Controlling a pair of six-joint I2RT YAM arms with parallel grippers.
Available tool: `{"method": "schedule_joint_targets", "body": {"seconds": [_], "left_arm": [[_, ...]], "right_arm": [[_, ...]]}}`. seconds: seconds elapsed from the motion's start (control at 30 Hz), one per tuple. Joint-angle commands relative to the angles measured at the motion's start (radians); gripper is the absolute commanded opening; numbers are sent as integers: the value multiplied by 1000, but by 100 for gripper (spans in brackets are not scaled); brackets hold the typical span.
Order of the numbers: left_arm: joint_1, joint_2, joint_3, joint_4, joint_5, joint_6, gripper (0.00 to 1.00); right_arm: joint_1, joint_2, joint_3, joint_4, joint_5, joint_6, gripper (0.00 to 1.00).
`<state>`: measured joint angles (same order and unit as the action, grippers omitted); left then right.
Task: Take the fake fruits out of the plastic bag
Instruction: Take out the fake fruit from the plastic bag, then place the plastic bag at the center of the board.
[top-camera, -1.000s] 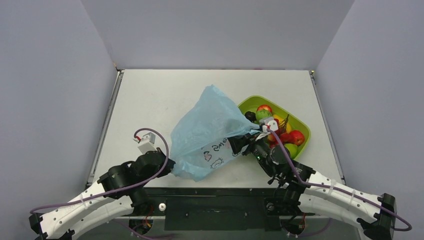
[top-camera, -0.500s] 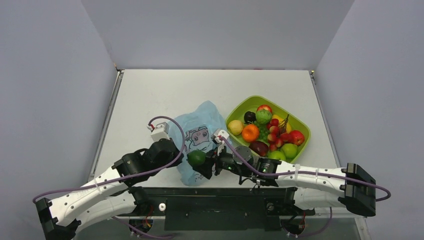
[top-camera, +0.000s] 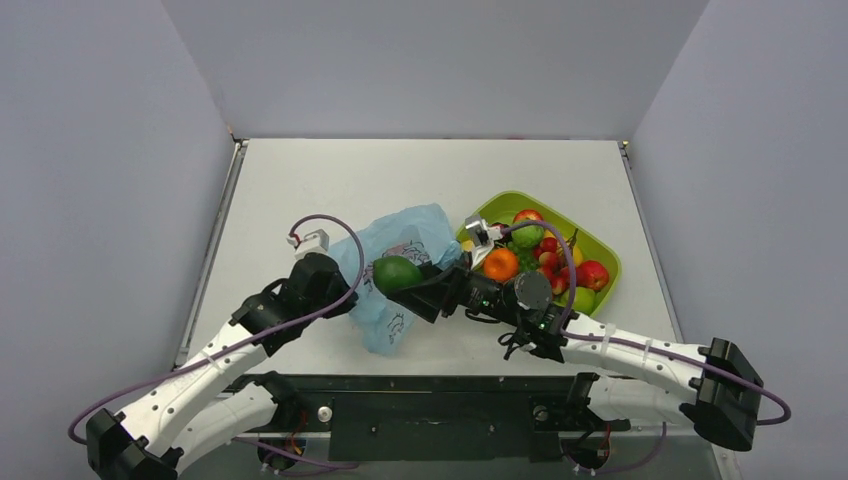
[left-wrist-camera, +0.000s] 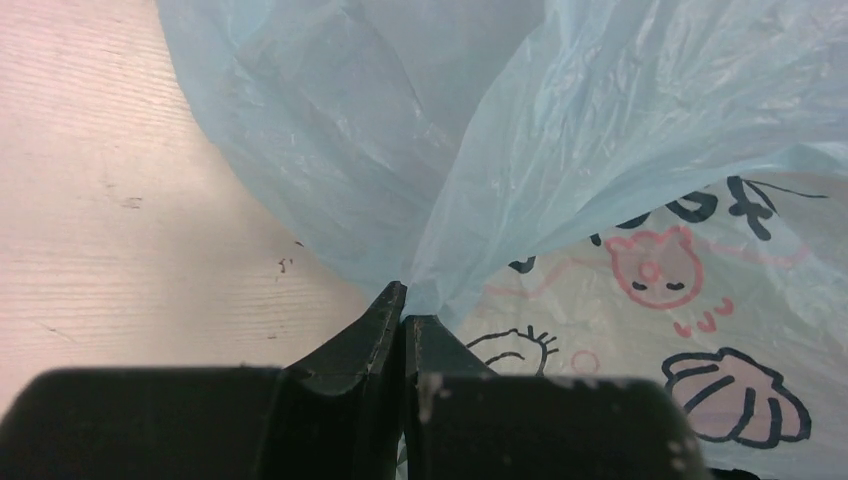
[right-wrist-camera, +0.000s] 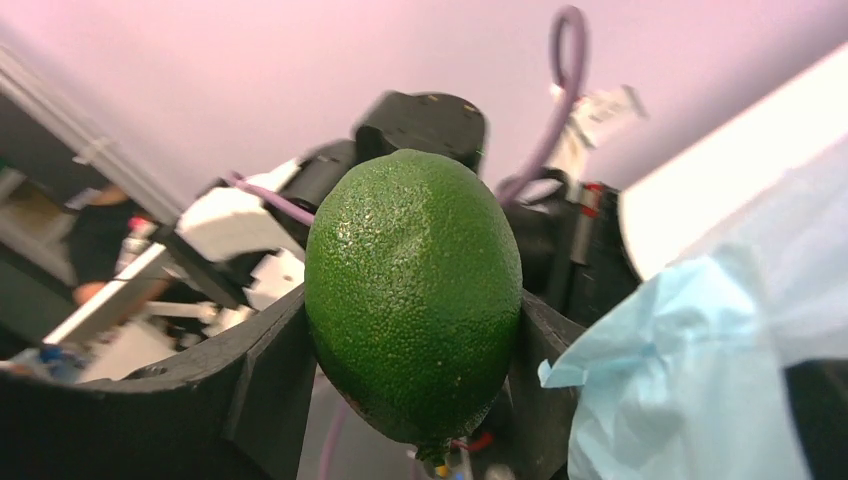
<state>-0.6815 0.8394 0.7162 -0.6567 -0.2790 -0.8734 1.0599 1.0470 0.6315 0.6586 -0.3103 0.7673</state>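
Right gripper (right-wrist-camera: 410, 370) is clamping the lime (top-camera: 396, 272) across its waist, long axis running along the fingers, right over the bag (left-wrist-camera: 560, 150) the left gripper (left-wrist-camera: 403, 310) is pinching, tray (top-camera: 603, 247) sitting just to its right.
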Motion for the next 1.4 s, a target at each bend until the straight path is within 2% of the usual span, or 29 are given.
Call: {"method": "schedule_joint_targets", "body": {"seconds": [0.0,0.07,0.17,0.3,0.43,0.53,0.73,0.87,1.03,1.17,1.23,1.3,1.37], "left_arm": [[21,18,-26,150,182,0,0],[21,41,-61,249,294,-29,0],[21,74,-115,372,385,-89,0],[23,102,-151,444,414,-133,0],[49,143,-123,434,412,-109,0],[105,171,-43,409,416,-82,0],[282,283,143,441,481,-34,0],[318,372,222,499,485,-43,0],[359,415,254,536,467,-104,0],[379,391,222,687,530,-171,0],[385,378,243,671,491,-161,0],[394,362,289,522,381,-135,0],[425,360,319,508,308,-125,0]], "right_arm": [[-11,89,55,375,-163,233,0],[-6,147,95,481,-182,284,0],[-10,248,197,580,-211,370,0],[-10,394,351,758,-251,557,0],[-6,510,424,921,-236,746,0],[18,525,397,855,-196,814,0],[61,487,215,776,-127,885,0],[105,481,166,716,-132,874,0],[114,499,124,790,-143,921,0],[129,568,127,874,-147,965,0],[139,595,131,925,-147,982,0],[150,600,131,916,-140,978,0],[161,616,127,900,-142,972,0]]}}
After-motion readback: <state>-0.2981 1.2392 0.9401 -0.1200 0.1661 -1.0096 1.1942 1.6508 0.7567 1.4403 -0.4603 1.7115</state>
